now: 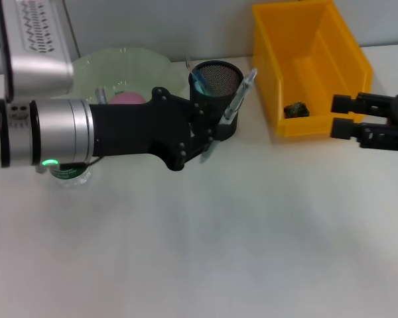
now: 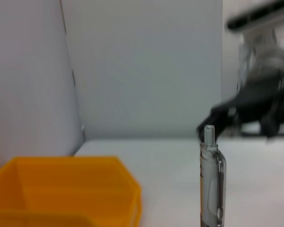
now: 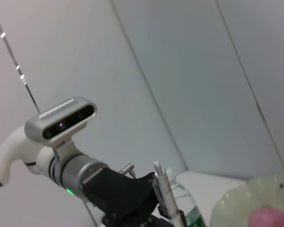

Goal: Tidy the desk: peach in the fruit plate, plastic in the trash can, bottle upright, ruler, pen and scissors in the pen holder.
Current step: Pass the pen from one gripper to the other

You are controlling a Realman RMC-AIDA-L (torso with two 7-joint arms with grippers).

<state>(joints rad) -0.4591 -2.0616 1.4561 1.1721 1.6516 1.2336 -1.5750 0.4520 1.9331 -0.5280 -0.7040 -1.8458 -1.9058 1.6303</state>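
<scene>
Across the white desk (image 1: 199, 252), my left arm reaches in from the left, and my left pincer (image 1: 215, 129) is clenched on the clear pen (image 1: 237, 99), holding it slanted in the air, clear of the black mesh pen holder (image 1: 215, 89). That pen (image 2: 212, 177) stands upright in my left wrist view, with the yellow trash can (image 2: 66, 191) beside it. On the far right side, the trash can (image 1: 308, 66) holds a small dark scrap (image 1: 296, 109). My right pincer (image 1: 348, 116) hovers just beside its right wall, fingers spread and holding nothing. Behind my left arm sits the pale green fruit plate (image 1: 123, 69) with the pink peach (image 1: 127, 99) in it. Under my left forearm, the green-labelled bottle (image 1: 69, 173) peeks out.
</scene>
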